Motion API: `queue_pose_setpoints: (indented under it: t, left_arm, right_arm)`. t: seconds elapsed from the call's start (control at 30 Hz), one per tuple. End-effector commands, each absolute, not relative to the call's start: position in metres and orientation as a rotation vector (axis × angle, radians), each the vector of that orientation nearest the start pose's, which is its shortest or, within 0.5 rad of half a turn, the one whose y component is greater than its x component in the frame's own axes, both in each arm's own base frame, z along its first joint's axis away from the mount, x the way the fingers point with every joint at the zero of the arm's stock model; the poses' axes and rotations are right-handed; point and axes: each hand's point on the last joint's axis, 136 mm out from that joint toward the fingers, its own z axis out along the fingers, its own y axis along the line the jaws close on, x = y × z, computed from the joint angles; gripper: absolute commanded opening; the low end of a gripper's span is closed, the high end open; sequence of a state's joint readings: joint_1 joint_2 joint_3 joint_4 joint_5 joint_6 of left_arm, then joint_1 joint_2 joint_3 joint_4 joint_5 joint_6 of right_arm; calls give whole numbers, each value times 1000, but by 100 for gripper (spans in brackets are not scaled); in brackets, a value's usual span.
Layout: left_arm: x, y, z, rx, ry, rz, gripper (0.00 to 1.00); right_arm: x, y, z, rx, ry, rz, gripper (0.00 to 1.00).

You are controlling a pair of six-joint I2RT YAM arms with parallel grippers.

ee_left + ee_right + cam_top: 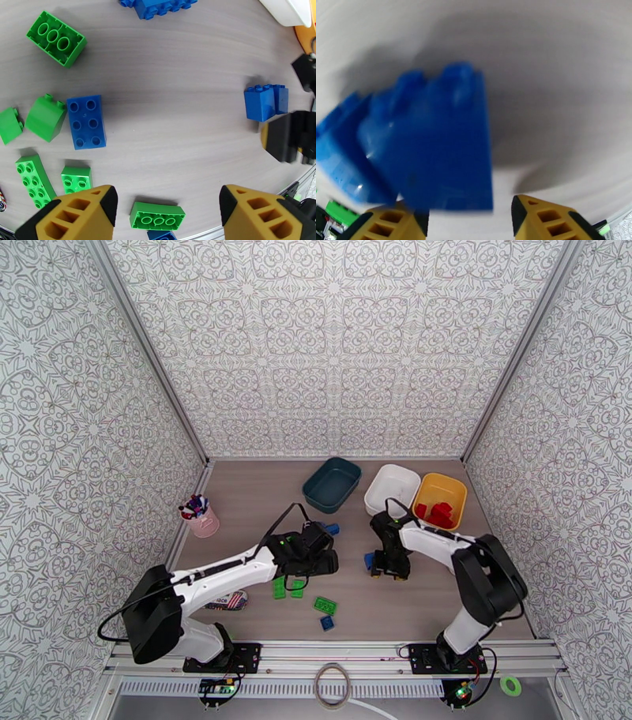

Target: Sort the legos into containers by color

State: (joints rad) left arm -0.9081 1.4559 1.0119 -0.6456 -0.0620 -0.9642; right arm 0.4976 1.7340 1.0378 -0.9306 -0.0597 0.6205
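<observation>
Three shallow rounded plastic bins sit in a row at the far side of the grey wood-grain worktop. The dark teal bin is on the left, the white bin in the middle and the yellow bin on the right. White and yellow touch. Red studded plastic bricks lie in the yellow bin.

The left gripper is well above mid-worktop. Its jaws are open wide with nothing between them.

Loose bricks in the left wrist view:
- A blue six-stud oblong brick lies studs up, just beside a green sloped brick.
- A green oblong brick lying hollow side up is farther out.
- A green eight-stud oblong brick and a green four-stud square brick are near the left finger.
- Another green hollow-side-up brick lies under the jaw gap.
- A pair of blue square bricks stands side by side, touching, off to the right.

The right gripper is down at the worktop right beside that blue pair. In the right wrist view the pair is blurred, in front of the left-hand finger. The jaws are apart, and worktop shows between the brick and the other finger, so it is not gripped. Contact can't be told.

A small pink cup of pens stands at the left edge. A white printed pouch lies by the left arm.
</observation>
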Motion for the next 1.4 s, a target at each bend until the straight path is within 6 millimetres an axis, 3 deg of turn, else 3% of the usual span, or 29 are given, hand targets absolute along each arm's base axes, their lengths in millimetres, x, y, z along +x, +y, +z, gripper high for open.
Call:
queue_pose_setpoints:
  t: [0.0, 0.27, 0.53, 0.67, 0.83, 0.87, 0.9, 1.1, 1.37]
  left_arm:
    - [227, -264, 112, -138, 2731, -491, 74]
    - [233, -260, 113, -159, 2731, -497, 74]
    - [246, -265, 116, -123, 2731, -515, 75]
    - [257, -282, 118, 11, 2755, -477, 75]
    - [281, -310, 138, 144, 2712, -532, 81]
    - [287, -316, 144, 160, 2699, -554, 96]
    - [295, -320, 149, 166, 2686, -576, 99]
    - [343, -336, 186, 160, 2589, -718, 99]
    - [387, -347, 224, 195, 2487, -858, 99]
  right_arm:
    - [265, 144, 22, 148, 3151, -17, 59]
    - [282, 146, 23, 172, 3151, 7, 52]
    - [285, 146, 31, 190, 3140, 37, 37]
    - [290, 147, 53, 214, 3096, 96, 28]
    - [303, 147, 88, 259, 3023, 207, 26]
    - [308, 146, 96, 273, 3006, 229, 26]
    - [314, 145, 105, 290, 2987, 253, 26]
    - [356, 127, 145, 399, 2891, 364, 26]
    - [425, 103, 168, 530, 2814, 450, 28]
